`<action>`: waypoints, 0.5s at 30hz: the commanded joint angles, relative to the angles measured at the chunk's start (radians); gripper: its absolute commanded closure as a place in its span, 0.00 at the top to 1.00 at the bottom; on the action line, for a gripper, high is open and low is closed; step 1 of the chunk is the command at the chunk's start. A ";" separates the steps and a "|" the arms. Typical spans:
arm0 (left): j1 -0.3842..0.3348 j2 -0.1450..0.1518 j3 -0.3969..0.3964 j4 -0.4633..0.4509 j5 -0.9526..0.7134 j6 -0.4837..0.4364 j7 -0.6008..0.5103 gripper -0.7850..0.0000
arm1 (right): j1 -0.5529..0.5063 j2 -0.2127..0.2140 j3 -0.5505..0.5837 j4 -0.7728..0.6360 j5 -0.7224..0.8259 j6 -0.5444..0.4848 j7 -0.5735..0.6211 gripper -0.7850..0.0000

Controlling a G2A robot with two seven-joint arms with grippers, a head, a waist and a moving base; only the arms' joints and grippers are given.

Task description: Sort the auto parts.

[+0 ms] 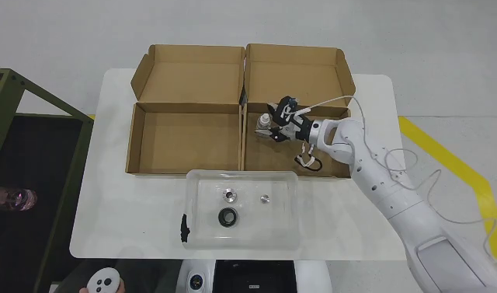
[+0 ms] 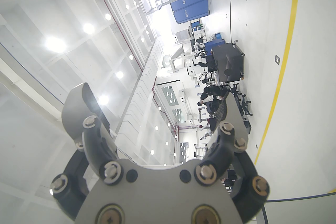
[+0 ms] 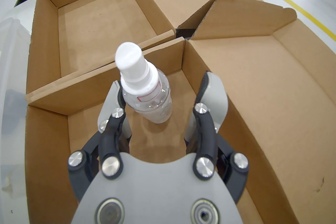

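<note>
Down in the right cardboard box (image 1: 264, 159) (image 3: 262, 78), a small clear plastic bottle (image 1: 265, 122) (image 3: 147, 101) with a smooth white cylindrical cap sits on the corrugated floor near the left wall. We hold our right end effector (image 1: 273, 126) (image 3: 162, 83) low over it, metal fingers spread, one right beside the bottle and the other apart. Our left end effector (image 2: 153, 97) points out across the room, spread and empty. At the worktop's (image 1: 124, 200) near edge, a clear tray (image 1: 287, 219) holds a black ring (image 1: 227, 218), a silver disc (image 1: 230, 193) and a smaller silver piece (image 1: 265, 199).

You have matt cardboard boxes (image 1: 186, 141), a glossy clear plastic bottle (image 3: 155, 101) with a smooth white cap (image 3: 130, 51), and a translucent plastic bin (image 1: 281, 215).
</note>
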 commanded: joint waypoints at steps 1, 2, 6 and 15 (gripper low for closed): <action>0.000 0.000 0.000 0.000 0.000 0.000 0.000 1.00 | -0.006 0.004 0.011 -0.026 -0.020 0.000 0.002 0.69; 0.000 0.000 0.000 0.000 0.000 0.000 0.000 1.00 | -0.010 0.007 0.018 -0.044 -0.032 -0.001 0.005 0.69; 0.000 0.000 0.000 0.000 0.000 0.000 0.000 1.00 | -0.041 0.024 0.058 -0.135 -0.065 -0.011 0.018 0.73; 0.000 0.000 0.000 0.000 0.000 0.000 0.000 1.00 | -0.150 0.067 0.169 -0.386 -0.101 -0.056 0.091 0.76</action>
